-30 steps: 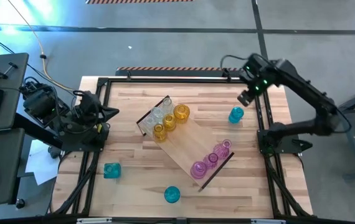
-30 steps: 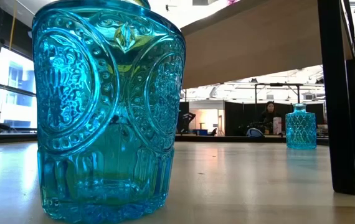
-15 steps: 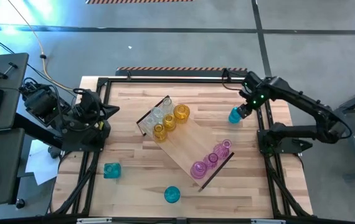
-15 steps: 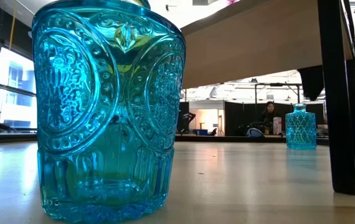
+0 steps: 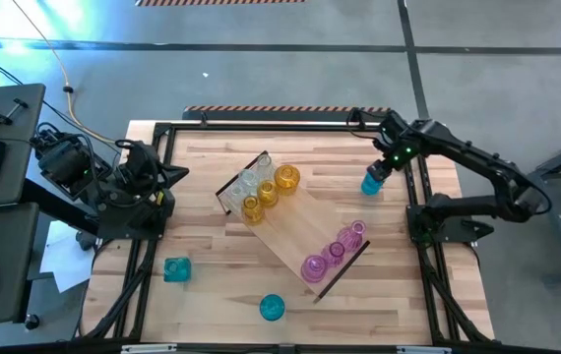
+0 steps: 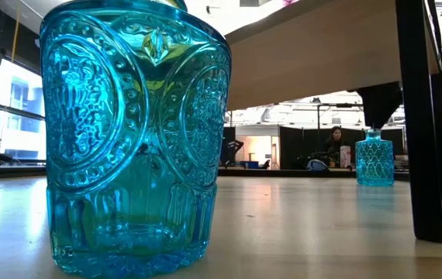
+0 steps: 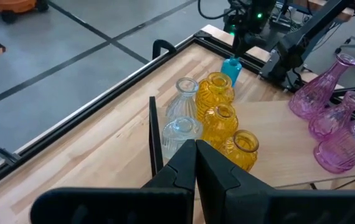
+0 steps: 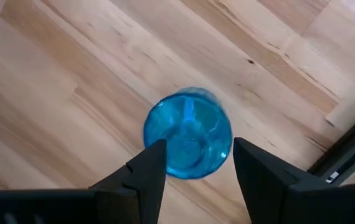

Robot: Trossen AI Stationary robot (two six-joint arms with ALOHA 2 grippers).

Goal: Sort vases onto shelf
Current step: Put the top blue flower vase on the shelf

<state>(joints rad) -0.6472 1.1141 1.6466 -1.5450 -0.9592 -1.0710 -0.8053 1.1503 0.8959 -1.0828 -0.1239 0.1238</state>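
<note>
So we've got the long light-wood shelf board with thin dark end pieces (image 5: 290, 228) lying diagonally mid-table. On its far-left end stand three amber yellow glass vases (image 5: 268, 193) with three clear glass vases (image 5: 250, 180) right beside them, and on the near-right end a row of three pink glass vases (image 5: 334, 252); the middle stretch is bare wood.

Off the shelf we count three teal blue glass vases. One teal vase (image 5: 370, 183) sits on the striped tabletop (image 5: 202, 231) near the right edge, and our right gripper (image 5: 383, 167) hangs directly over it, fingers (image 8: 147, 171) spread on either side of its mouth, nothing pinched. The second blue vase (image 5: 175, 268) stands by the left frame rail, and the third (image 5: 272, 307) at the near edge, filling most of the low view.

Our left gripper (image 7: 195, 163) is parked at the left edge, fingers pressed together, holding nothing.
</note>
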